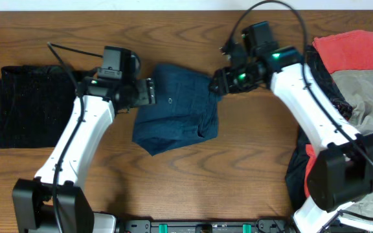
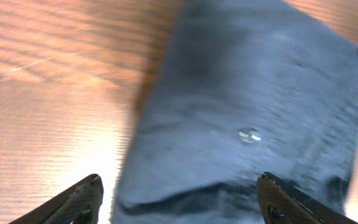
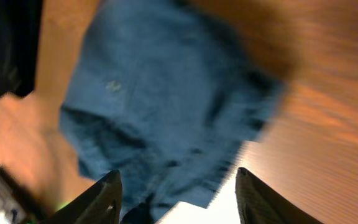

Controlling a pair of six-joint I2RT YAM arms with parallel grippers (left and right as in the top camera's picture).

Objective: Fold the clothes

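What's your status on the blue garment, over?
Left tool open, at blue garment edge. Right tool open, at opposite edge. Garment rumpled, fold unfinished. Nothing in the way.

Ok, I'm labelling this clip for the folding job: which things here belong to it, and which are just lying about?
Part of the job:
- dark blue crumpled fabric garment, between the open left gripper and the open right gripper
- flat black cloth garment at the left
- heap of red, grey and black clothes at the right

Just there:
- brown wooden table
- black rail with green clips
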